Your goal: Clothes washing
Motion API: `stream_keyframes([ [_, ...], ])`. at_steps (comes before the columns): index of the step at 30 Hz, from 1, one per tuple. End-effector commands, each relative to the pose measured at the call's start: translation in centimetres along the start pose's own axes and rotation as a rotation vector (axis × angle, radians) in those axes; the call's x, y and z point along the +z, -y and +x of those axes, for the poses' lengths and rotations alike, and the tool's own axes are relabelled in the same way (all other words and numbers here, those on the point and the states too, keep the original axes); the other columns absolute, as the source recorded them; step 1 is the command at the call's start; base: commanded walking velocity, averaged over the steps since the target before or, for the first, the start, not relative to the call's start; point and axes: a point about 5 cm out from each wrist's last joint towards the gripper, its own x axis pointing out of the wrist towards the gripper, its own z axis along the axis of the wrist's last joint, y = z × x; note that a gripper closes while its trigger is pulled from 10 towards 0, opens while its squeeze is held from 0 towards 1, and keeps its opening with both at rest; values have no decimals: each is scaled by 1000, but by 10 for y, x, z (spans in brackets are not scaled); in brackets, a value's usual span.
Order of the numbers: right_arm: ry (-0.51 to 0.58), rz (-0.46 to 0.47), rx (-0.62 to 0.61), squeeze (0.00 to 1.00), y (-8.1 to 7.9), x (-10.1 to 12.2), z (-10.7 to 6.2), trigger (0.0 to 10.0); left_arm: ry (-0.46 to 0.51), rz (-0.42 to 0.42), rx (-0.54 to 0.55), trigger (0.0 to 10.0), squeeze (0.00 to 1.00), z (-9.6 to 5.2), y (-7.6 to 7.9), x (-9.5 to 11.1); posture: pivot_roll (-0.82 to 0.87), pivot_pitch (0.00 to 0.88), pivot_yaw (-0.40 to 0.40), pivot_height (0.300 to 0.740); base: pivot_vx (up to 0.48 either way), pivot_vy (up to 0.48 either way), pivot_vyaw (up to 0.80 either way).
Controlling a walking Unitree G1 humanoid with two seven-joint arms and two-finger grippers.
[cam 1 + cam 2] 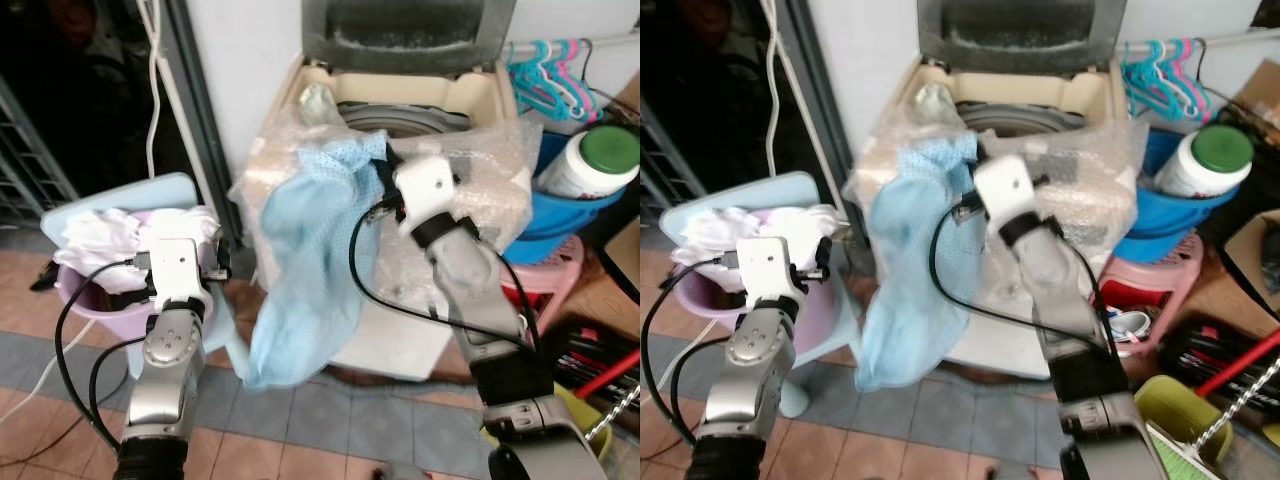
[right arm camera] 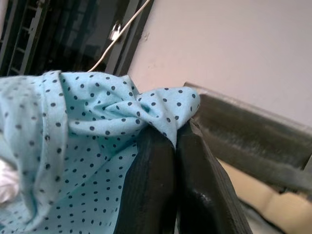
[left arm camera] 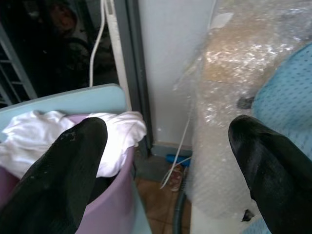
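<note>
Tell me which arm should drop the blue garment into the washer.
Right. The right gripper is shut on the blue garment, right beside the open washer. The left gripper is open, over the basket.

I see a light-blue dotted garment (image 1: 305,270) hanging long from my right gripper (image 2: 173,134) beside the open washing machine (image 1: 400,110); white clothes (image 1: 110,232) fill the purple basket (image 1: 85,300).

Floor (image 1: 330,425): tiled; carries washing machine (image 1: 420,110), pink stool (image 1: 548,272).
Blue chair (image 1: 110,200): carries purple basket (image 1: 90,300).
</note>
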Motion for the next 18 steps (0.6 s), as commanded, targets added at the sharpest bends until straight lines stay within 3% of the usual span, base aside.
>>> stream_keyframes([
  [1, 13, -4, -8, 0, 8, 3, 4, 10000, 11, 8, -13, 10000, 0, 1, 4, 3, -33, 0, 72, 740, 450, 0, 0],
  [5, 33, -8, -6, 0, 16, 10, 15, 10000, 12, 5, -16, 10000, 0, 1, 6, 2, -29, 0, 65, 740, 453, 0, 0],
  [9, 80, -29, 19, 0, 29, 27, 38, 10000, 8, -1, -18, 10000, 0, 2, 6, 1, -34, 0, 77, 740, 465, 0, 0],
  [10, 109, -33, 39, 0, 38, 40, 53, 10000, 8, 3, -28, 10000, 0, 4, 8, 1, -41, 0, 84, 740, 420, 0, 0],
  [11, 109, -33, 39, 0, 38, 40, 53, 10000, 8, 3, -28, 10000, 0, 4, 8, 1, -41, 0, 84, 740, 420, 0, 0],
  [12, 173, -139, 56, 0, 58, 70, 79, 10000, 10, 2, -39, 10000, 0, 6, 11, 3, -52, 0, 88, 740, 375, 0, 0],
  [14, 213, -198, 41, 0, 72, 92, 92, 10000, 11, -1, -44, 10000, 0, 8, 13, 4, -53, 0, 85, 740, 339, 0, 0],
  [15, 243, -234, -31, 0, 88, 112, 100, 10000, 14, -6, -44, 10000, 0, 9, 15, 4, -51, 0, 79, 740, 281, 0, 0],
  [16, 329, -265, -226, 0, 126, 160, 107, 10000, 18, -15, -39, 10000, 0, 10, 17, 6, -51, 0, 76, 740, 0, 0, 0],
  [18, 426, -300, -394, 0, 153, 199, 101, 10000, 26, -33, -30, 10000, 0, 10, 19, 7, -46, 0, 64, 740, 0, 0, 0],
])
